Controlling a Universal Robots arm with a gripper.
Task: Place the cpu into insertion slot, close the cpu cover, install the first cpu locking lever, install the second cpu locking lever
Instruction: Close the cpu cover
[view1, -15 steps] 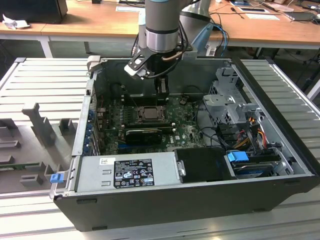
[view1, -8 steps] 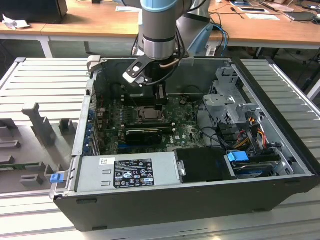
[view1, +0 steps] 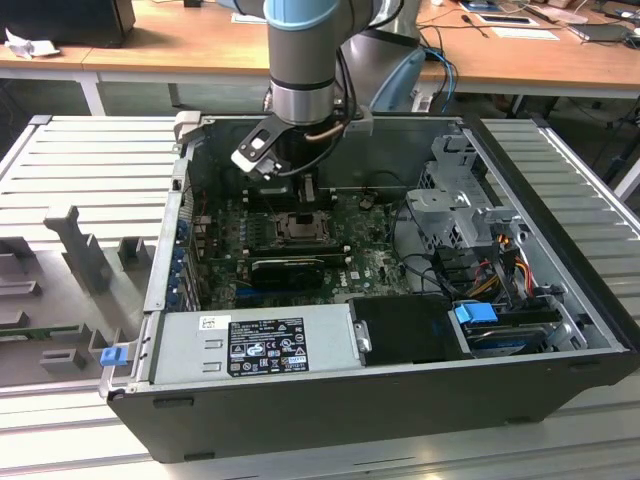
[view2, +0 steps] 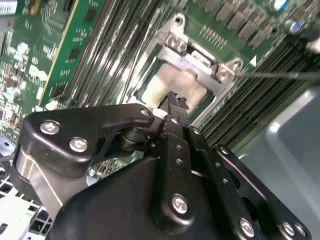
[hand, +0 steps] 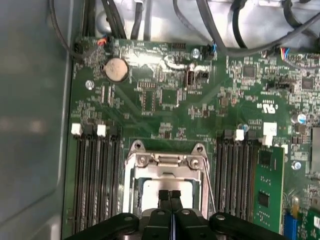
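The slatted metal bench (view1: 90, 160) is the biggest thing here, and on it lies an open computer case (view1: 380, 400); my arm (view1: 305, 50) comes down into the case from above, near its back wall; a grey power supply (view1: 260, 345) lies along the near side of the case, and a metal drive cage (view1: 455, 200) sits toward the exterior view's right; the green circuit board (view1: 370, 265) covers the floor of the case between them; in the first wrist view, dark memory slots (hand: 95, 175) run on both sides of the socket, with one green memory stick (hand: 267, 185) seated in the right-hand bank; my tool (hand: 170, 194) hangs straight over the socket, its two black fingertips (view2: 171, 98) clenched tight together with nothing between them that I can see; whether they touch the surface beneath I cannot tell; the cover (hand: 165, 161), a silvery frame with a window, lies down over the socket, its screwed end away from my tool; the chip (hand: 150, 187) sits in the socket, pale and flat, showing through that window just beneath my fingertips; a thin lever (hand: 208, 182) of wire runs beside the cover, between it and the memory slots, and in the second wrist view it reaches out from the cover's corner across the slots; whether it is latched I cannot tell; a round coin battery (hand: 116, 69) sits on the board well apart from the socket.
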